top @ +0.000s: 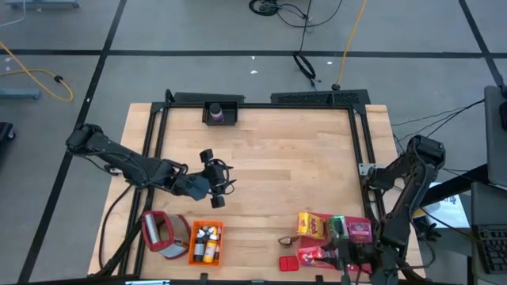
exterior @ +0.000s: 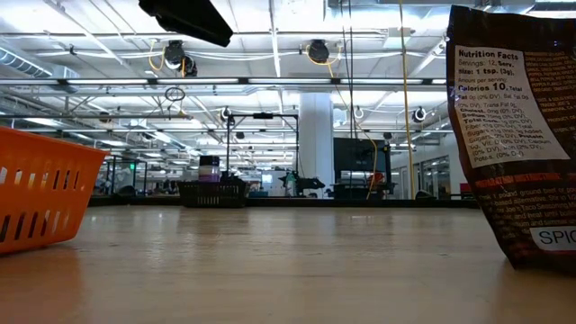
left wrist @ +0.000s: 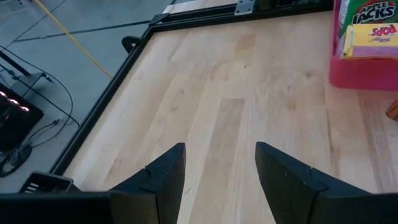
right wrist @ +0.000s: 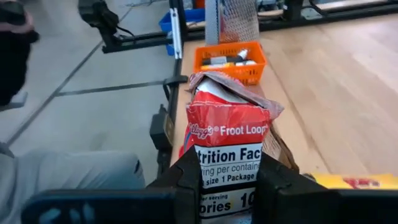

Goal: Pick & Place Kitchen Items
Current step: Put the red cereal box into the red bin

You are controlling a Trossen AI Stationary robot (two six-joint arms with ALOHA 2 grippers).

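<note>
Read "Froot Loops" in white on a red box clamped between the right gripper fingers, with "Nutrition Facts", "serving size 1 Package" and part of "Calories" printed black on white lower down; top flap torn and crumpled. Held in the air at the near right corner of the bench, above the flat pink-red tray.

On that tray: green box lettered "APPLE JACKS" and a yellow box marked "POPS", both glossy cardboard, standing close together. Also a pink box on the tray, lettering too small to read.

Close to the low camera, a dark brown packet with a "Nutrition Facts" panel, "Calories 10" and a white strip starting "SPIC"; upright at the right.

Left gripper hovered above bare wood mid-bench, left of centre, fingers parted with nothing between them. Pale planks, smooth, framed by a black metal rail.

Orange rectangular crate of slotted plastic at the near left, holding small white-capped bottles and an orange bottle; labels unreadable. Just left of it, a red and white tilted box. At the far edge, a dark mesh basket with a purple-lidded container inside.
</note>
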